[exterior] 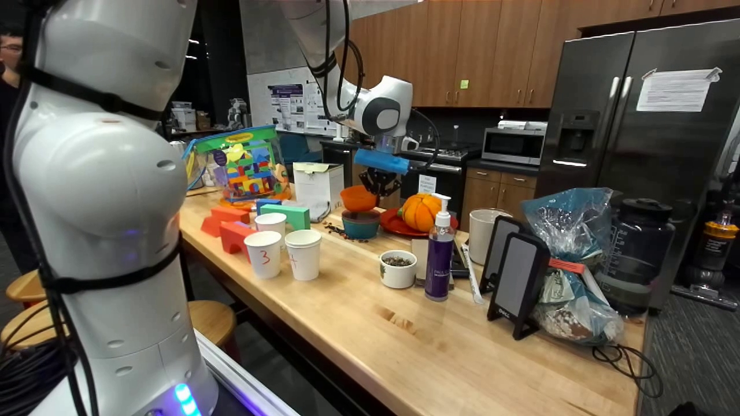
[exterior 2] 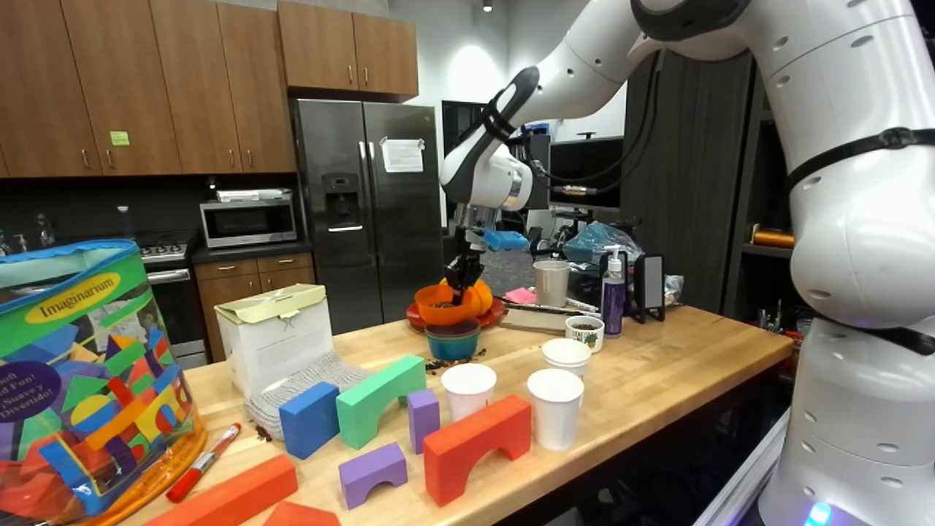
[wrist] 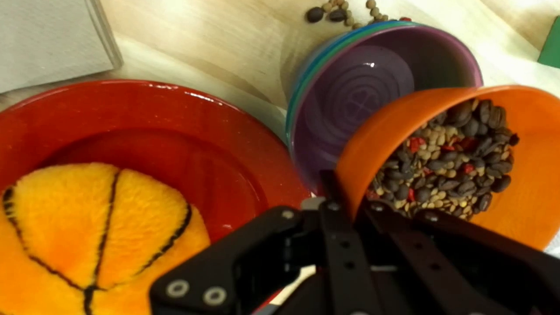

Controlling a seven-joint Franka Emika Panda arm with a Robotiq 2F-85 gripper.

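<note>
My jaws: pinching the orange bowl (exterior: 358, 199) by its rim | Position: tilted above the stacked bowls (exterior: 361, 227), contact I cannot determine | Contents: bean-and-seed mix (wrist: 450, 162) | Near: red plate (wrist: 131, 105) bearing an orange pumpkin (wrist: 144, 214), on the desk (exterior: 358, 329)

In an exterior view, the camera faces cabinets (exterior: 462, 55) at one o'clock from close beside the arm (exterior: 110, 231) at nine; in an exterior view, it faces them at ten from near the red arch block (exterior 2: 475, 435) at six. Both share the worktop (exterior: 358, 312) and orange bowl (wrist: 533, 175), which the wrist view sees from just above, at three.
</note>
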